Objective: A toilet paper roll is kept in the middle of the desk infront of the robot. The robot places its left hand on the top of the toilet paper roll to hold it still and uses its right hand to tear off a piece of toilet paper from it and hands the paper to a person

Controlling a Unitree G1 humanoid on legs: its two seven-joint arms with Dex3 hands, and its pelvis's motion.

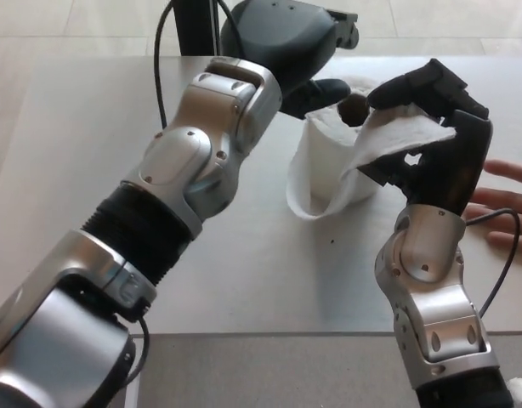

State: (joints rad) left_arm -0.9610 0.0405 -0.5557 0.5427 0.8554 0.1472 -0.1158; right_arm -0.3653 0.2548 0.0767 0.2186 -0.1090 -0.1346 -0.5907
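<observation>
The left hand [308,42] has its fingers at the top edge of the toilet paper roll [333,161]; whether it is pinning it to the worktop [244,272] is unclear. The right hand [431,136], just beside the roll, pinches the loose paper sheet [397,140] for tearing. A person's hand [507,208] waits beyond it.

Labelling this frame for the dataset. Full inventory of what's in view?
toilet paper roll: 1, white, upright mid-desk, loose strip looping down its front.
paper strip: 1, white, runs from roll up into right hand.
desk: 1, grey, fills most of view.
cable: 1, black, thin, desk's right edge.
person's hand: 1, flat on the desk, far right.
left hand: 1, black, at the top edge of the roll; grip unclear.
right hand: 1, black, fingers pinching the strip.
</observation>
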